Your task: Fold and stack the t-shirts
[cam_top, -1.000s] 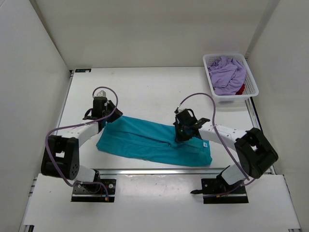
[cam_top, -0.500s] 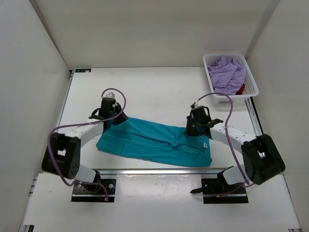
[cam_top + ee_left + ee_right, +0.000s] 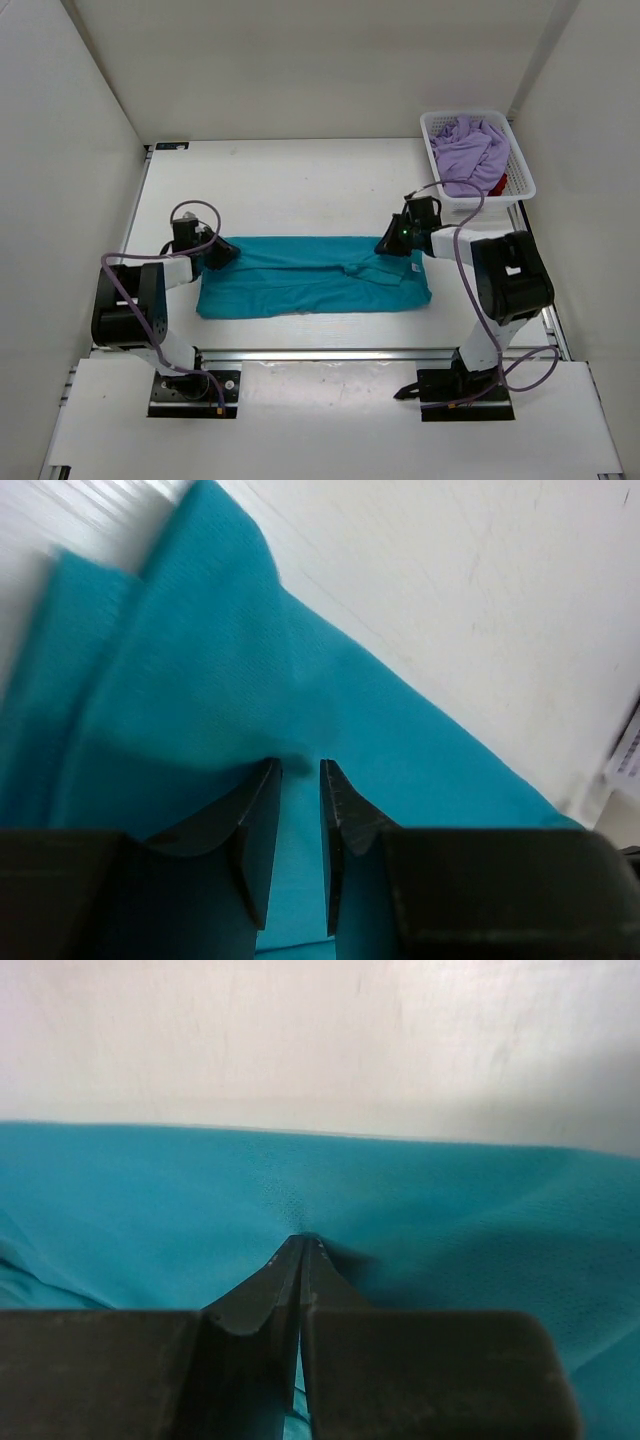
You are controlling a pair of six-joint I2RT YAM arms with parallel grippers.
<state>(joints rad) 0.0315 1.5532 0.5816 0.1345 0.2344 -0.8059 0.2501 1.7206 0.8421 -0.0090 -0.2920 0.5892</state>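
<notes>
The teal shirt point(image 3: 315, 275) lies folded lengthwise on the bench point(image 3: 300, 190): light, limp cloth, best gripped at its far corners. The right pincer point(image 3: 303, 1243) is pressed together, resting on the cloth; the left pincer point(image 3: 300, 770) is slightly spread over cloth.

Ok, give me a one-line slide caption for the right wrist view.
Right gripper jaws shut, resting on the teal t-shirt, lying on the white table.
</notes>
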